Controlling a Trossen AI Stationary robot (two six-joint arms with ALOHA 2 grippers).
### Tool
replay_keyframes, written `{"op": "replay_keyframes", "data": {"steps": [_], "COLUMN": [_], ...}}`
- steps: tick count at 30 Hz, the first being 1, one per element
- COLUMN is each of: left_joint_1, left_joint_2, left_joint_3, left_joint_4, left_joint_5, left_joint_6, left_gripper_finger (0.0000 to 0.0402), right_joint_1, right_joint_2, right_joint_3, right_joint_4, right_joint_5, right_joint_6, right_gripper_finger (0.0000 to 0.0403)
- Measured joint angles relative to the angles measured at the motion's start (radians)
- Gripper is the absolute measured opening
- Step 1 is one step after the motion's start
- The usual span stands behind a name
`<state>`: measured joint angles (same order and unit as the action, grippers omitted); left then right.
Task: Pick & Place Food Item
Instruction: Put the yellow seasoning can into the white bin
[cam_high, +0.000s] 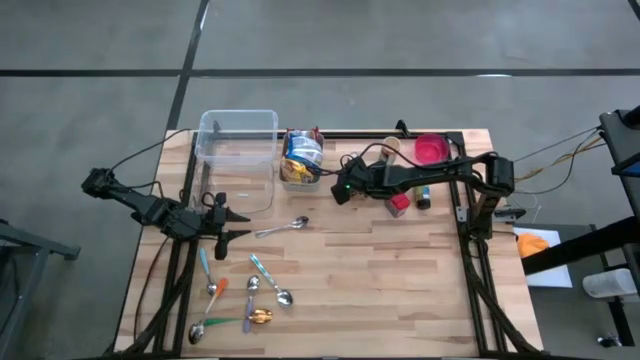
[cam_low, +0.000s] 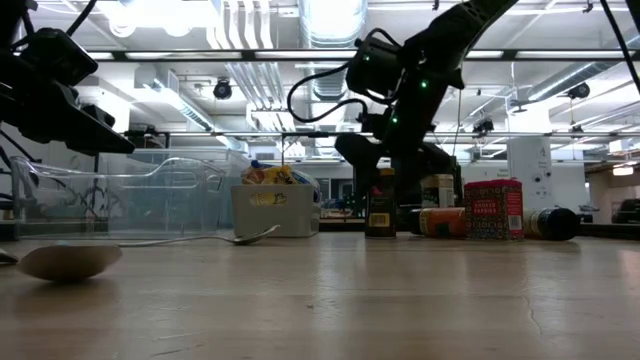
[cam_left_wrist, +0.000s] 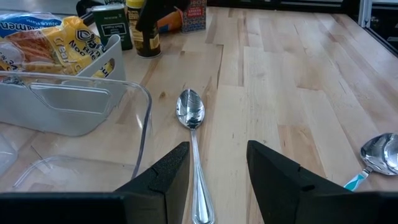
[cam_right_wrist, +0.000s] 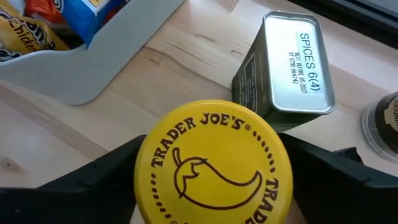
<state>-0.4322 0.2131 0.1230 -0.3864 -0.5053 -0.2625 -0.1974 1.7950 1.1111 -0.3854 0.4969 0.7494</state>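
Note:
A dark bottle (cam_low: 380, 208) with a yellow Trader Joe's lid (cam_right_wrist: 214, 165) stands upright on the table beside the grey bin of food packets (cam_high: 302, 160). My right gripper (cam_high: 345, 188) reaches over it from the table's right. It is open, with one dark finger on each side of the bottle under the lid. In the high view the gripper hides the bottle. My left gripper (cam_left_wrist: 217, 168) waits open at the table's left, above the handle of a steel spoon (cam_left_wrist: 191, 118) that lies flat on the wood. My right gripper slants down from the table's right, its fingers (cam_right_wrist: 93, 177) on either side of the bottle just under the yellow lid. The lid hides the place, so I cannot tell whether they touch the bottle. The bottle stands on its base.
A green spice tin (cam_right_wrist: 292, 68) stands right behind the bottle. A red tin (cam_low: 492, 208), jars and a pink bowl (cam_high: 430, 150) are at the far right. A clear tub (cam_high: 237, 150) sits at the far left, and several spoons (cam_high: 250, 300) lie near the front left.

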Motion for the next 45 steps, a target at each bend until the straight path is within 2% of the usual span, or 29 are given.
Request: {"op": "replay_keyframes", "data": {"steps": [6, 11, 19, 26, 32, 45], "left_joint_1": [0.0, 0.0, 0.0, 0.0, 0.0, 0.0], "left_joint_2": [0.0, 0.0, 0.0, 0.0, 0.0, 0.0], "left_joint_3": [0.0, 0.0, 0.0, 0.0, 0.0, 0.0], "left_joint_4": [0.0, 0.0, 0.0, 0.0, 0.0, 0.0], "left_joint_5": [0.0, 0.0, 0.0, 0.0, 0.0, 0.0], "left_joint_6": [0.0, 0.0, 0.0, 0.0, 0.0, 0.0], "left_gripper_finger": [0.0163, 0.0163, 0.0163, 0.0163, 0.0164, 0.0164], "right_joint_1": [0.0, 0.001, 0.001, 0.002, 0.015, 0.064], "right_joint_2": [0.0, 0.0, 0.0, -0.001, -0.009, -0.096], "right_joint_3": [-0.003, -0.004, -0.004, -0.004, -0.005, -0.005], "right_joint_4": [0.0, 0.001, 0.001, 0.001, 0.003, 0.035], "right_joint_5": [0.0, 0.003, 0.003, 0.003, 0.003, 0.039], "right_joint_6": [-0.001, -0.001, -0.001, -0.001, -0.001, -0.066], "right_gripper_finger": [0.0249, 0.0217, 0.0228, 0.0213, 0.0218, 0.022]}}
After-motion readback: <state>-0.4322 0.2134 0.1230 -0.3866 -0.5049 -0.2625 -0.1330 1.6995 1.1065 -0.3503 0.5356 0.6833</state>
